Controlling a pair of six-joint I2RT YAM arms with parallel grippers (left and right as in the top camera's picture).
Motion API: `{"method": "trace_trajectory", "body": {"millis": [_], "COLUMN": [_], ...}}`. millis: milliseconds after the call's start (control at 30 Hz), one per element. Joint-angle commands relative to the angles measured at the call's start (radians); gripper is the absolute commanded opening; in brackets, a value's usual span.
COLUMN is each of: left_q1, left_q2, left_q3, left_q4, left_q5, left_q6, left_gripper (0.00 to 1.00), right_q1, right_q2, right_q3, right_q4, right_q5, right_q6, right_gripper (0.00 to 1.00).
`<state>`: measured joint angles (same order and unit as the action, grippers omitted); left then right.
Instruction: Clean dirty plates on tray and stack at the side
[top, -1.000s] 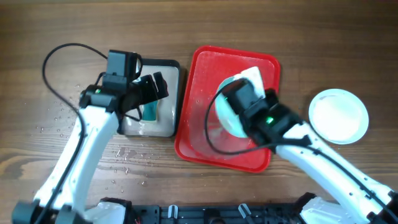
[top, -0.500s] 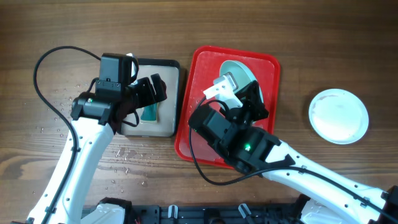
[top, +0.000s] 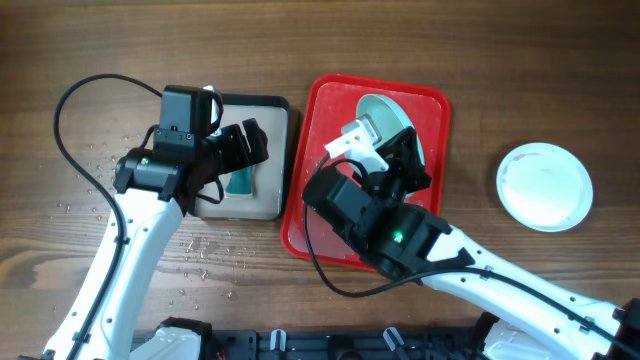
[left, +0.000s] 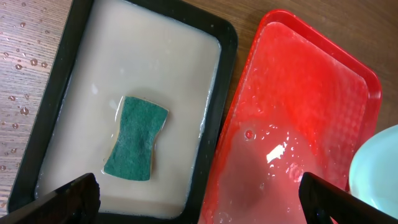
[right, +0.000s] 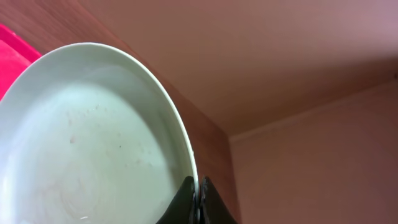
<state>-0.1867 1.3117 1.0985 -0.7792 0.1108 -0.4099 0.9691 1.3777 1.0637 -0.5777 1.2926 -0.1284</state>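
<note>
The right hand (right: 196, 202) pinches its fingers closed on the rim of a pale blue plate (right: 93, 143), holding it tilted up on edge above the far end of the red tray (top: 320, 130). The left hand (top: 245, 148) hangs with fingers spread wide, gripping nothing, over the black-rimmed tray (left: 227, 93), where a green sponge (left: 135, 138) lies in cloudy water. A white plate (top: 545, 186) sits on the table (top: 500, 60), well apart from the red tray on the right arm's side.

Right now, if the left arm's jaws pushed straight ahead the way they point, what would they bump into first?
Probably the small tray of cloudy water: its black right rim sits midway between the open jaws, with the green sponge left of it. Depth is hard to judge.
</note>
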Motion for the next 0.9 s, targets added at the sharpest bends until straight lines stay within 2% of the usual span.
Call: {"method": "trace_trajectory", "body": {"millis": [0,67,133,200,267,333,367,500,600,700,733,767,800,867], "left_q1": [0.004,0.004,0.004,0.004,0.004,0.004,0.004,0.004,0.004,0.004,0.004,0.004,0.004,0.004], "left_q2": [-0.005,-0.005,-0.005,-0.005,-0.005,-0.005,-0.005,-0.005,-0.005,-0.005,-0.005,-0.005,-0.005,-0.005], "left_q3": [0.015,0.015,0.015,0.015,0.015,0.015,0.015,0.015,0.015,0.015,0.015,0.015,0.015,0.015], "left_q4": [0.0,0.0,0.0,0.0,0.0,0.0,0.0,0.0,0.0,0.0,0.0,0.0,0.0,0.0], "left_q5": [0.015,0.015,0.015,0.015,0.015,0.015,0.015,0.015,0.015,0.015,0.015,0.015,0.015,0.015], "left_q6": [-0.006,-0.006,-0.006,-0.006,-0.006,-0.006,-0.006,-0.006,-0.006,-0.006,-0.006,-0.006,-0.006,-0.006], "left_gripper": [1.0,1.0,1.0,1.0,1.0,1.0,1.0,1.0,1.0,1.0,1.0,1.0,1.0,1.0], "right_q1": [-0.049,-0.119,-0.274,-0.447,-0.636,-0.823,-0.969,-1.395,-1.592,-1.654,-1.658,-1.658,-1.658,-1.656], "right_q2": [-0.001,-0.001,-0.005,-0.041,-0.081,-0.101,-0.1,-0.029,0.072,0.14,0.164,0.179,0.182,0.15], "right_q3": [0.011,0.011,0.016,0.045,0.069,0.071,0.071,0.06,0.06,0.06,0.06,0.06,0.06,0.075], "right_q4": [0.005,-0.025,-0.071,-0.105,-0.132,-0.16,-0.197,-0.235,-0.236,-0.253,-0.279,-0.309,-0.333,-0.367], "right_q5": [-0.085,-0.355,-0.766,-1.026,-1.199,-1.288,-1.319,-1.32,-1.32,-1.334,-1.332,-1.328,-1.341,-1.44], "right_q6": [0.167,0.298,0.439,0.464,0.449,0.451,0.462,0.492,0.525,0.521,0.521,0.533,0.562,0.529], "right_gripper": [0.04,0.04,0.04,0.04,0.04,0.04,0.04,0.04,0.04,0.04,0.17,0.64,0.7,0.7]}}
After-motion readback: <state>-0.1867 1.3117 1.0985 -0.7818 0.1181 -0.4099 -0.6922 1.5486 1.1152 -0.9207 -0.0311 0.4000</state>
